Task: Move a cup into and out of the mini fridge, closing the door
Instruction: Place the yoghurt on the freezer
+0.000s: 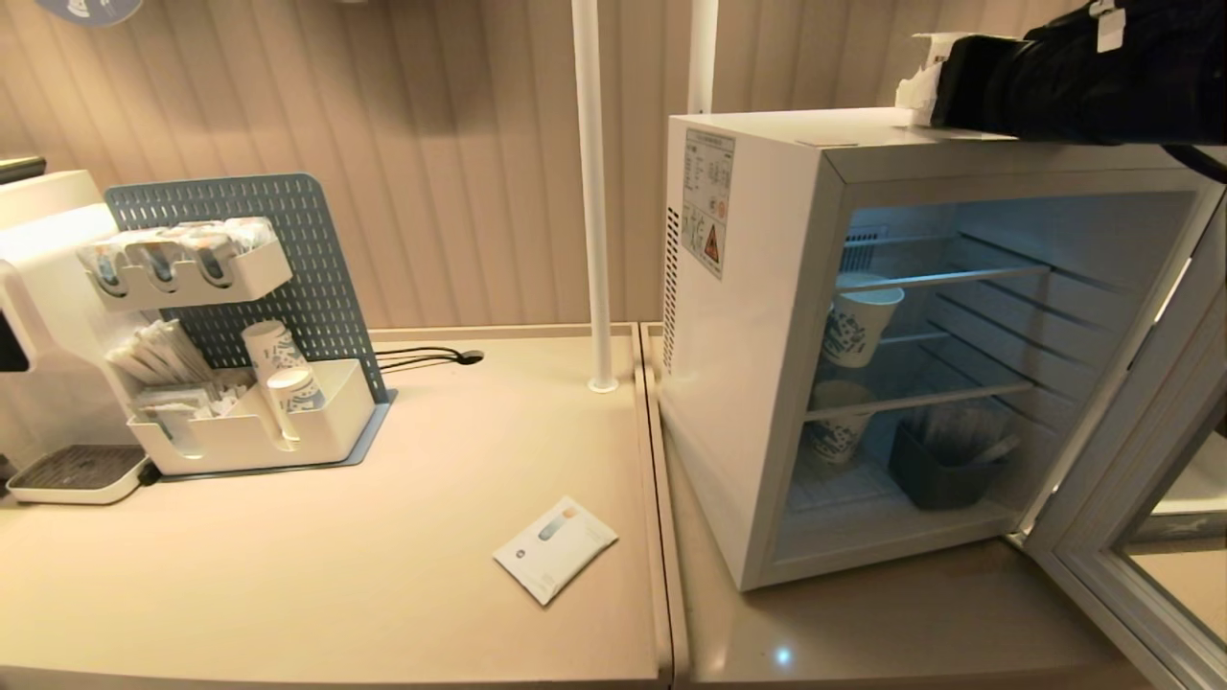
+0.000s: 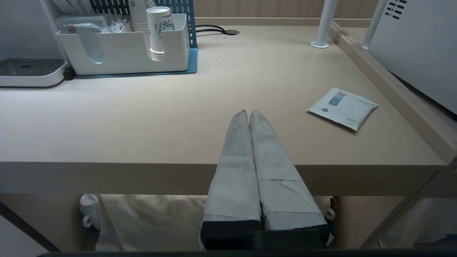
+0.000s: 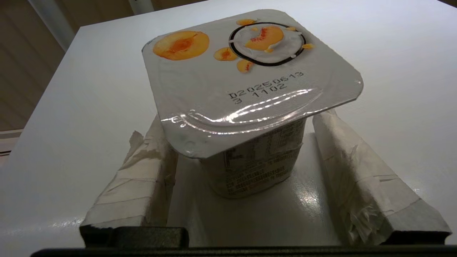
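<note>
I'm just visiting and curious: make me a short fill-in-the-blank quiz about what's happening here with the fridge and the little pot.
1. The cup stands on ___ of the mini fridge.
2. The door of the fridge is ___.
3. The right gripper has its jaws ___ on either side of the cup.
4. The left gripper has its jaws ___.

Missing words: top; open; open; shut

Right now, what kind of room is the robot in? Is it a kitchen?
Probably a drinks corner in an office or a cafe, not a home kitchen. A rack holds paper cups and sachets, a drip tray sits beside it, and an open mini fridge stands on the counter.
</note>
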